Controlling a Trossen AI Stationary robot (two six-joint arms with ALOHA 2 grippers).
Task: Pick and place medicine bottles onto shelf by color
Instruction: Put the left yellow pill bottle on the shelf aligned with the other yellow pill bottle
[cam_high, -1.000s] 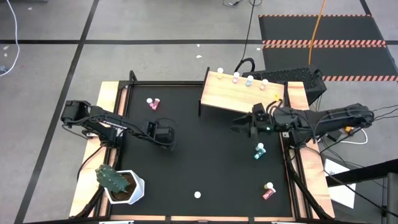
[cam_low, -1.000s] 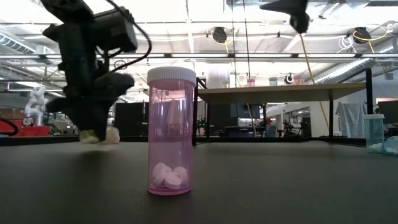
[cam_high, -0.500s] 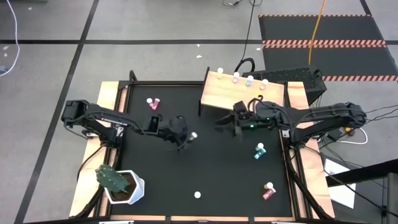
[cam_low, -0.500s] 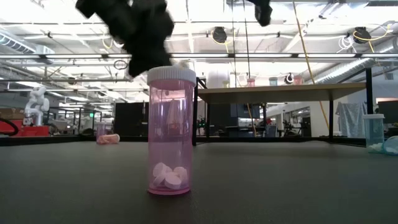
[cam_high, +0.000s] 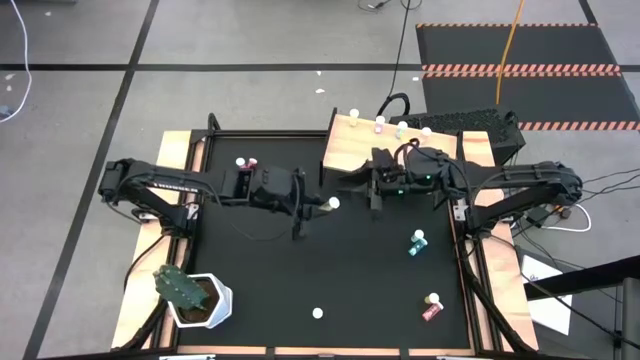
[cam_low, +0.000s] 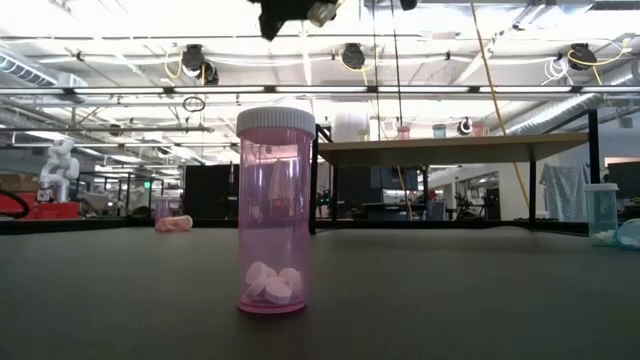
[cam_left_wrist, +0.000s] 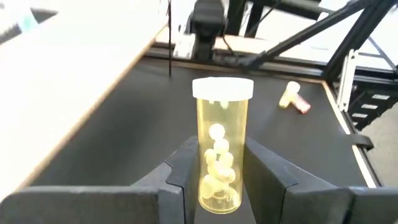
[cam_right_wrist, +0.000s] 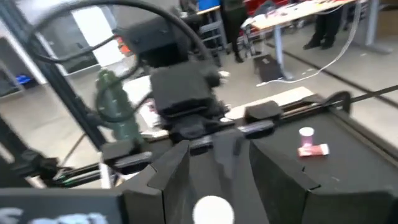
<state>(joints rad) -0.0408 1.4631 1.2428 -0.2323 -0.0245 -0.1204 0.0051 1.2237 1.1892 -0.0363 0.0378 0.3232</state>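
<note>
The left gripper (cam_left_wrist: 214, 171) pinches a yellow bottle (cam_left_wrist: 221, 146) low on its body, held above mid-table just short of the shelf (cam_high: 355, 155); it looks light, rigid and smooth, so a grip below the cap seems safest. The right gripper (cam_right_wrist: 212, 163) faces it with fingers open, still short of the white cap (cam_right_wrist: 214, 210).

Near: right gripper's own dark fingers (cam_right_wrist: 211, 171) and a round white cap (cam_right_wrist: 213, 210)
Two o'clock: pink white-capped bottle (cam_right_wrist: 309, 144) lying on the black tabletop (cam_right_wrist: 360, 155)
Ten o'clock: green cactus (cam_right_wrist: 115, 109)

A yellow bottle (cam_left_wrist: 221, 144) with a white cap is up in the air, near the wooden shelf (cam_high: 352, 155).
</note>
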